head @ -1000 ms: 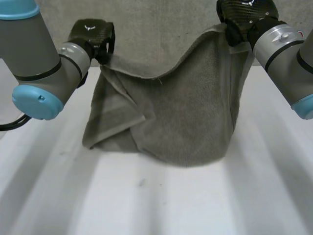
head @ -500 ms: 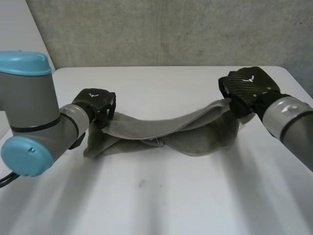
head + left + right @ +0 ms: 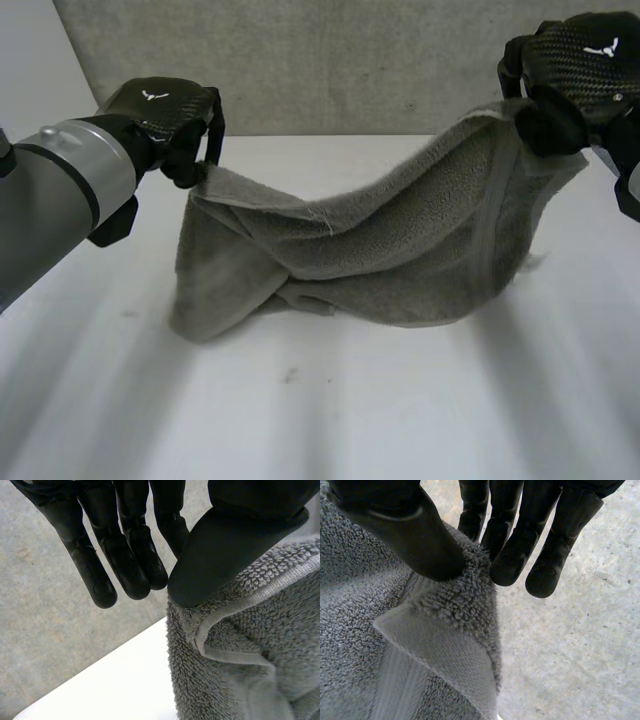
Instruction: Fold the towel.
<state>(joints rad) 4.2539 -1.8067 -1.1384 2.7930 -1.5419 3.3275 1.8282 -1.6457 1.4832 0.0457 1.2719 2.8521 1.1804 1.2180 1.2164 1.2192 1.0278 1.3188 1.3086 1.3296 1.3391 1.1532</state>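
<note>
Left hand grip: the left hand pinches one top corner of the towel. In its wrist view the thumb presses the hemmed corner against the nearest finger. The other fingers lie straight and close together, bare of cloth.
Right hand grip: the right hand pinches the opposite top corner. In its wrist view the thumb bears down on the pile beside the woven hem band and clamps it to the straight fingers behind.
Hand position: both hands are up off the table and well apart. The right one sits higher in the head view.
Towel: grey terry, slung between the two hands. Its top edge sags in a curve from one pinched corner to the other. Below the left hand the cloth is doubled over itself in a slanting fold. The lower part rests on the table, between the arms.
Behind: a grey concrete wall stands at the table's far edge.
Change from half a second ago: both hands were then low, close to the tabletop, with the towel a shallow bunched strip between them. Now both are raised and farther out to the sides, and the towel hangs as a deeper sling. Each hand has the same corner.
Change from a second ago: the hands stood closer together then and the towel hung longer. Now it is stretched wider and shallower.
</note>
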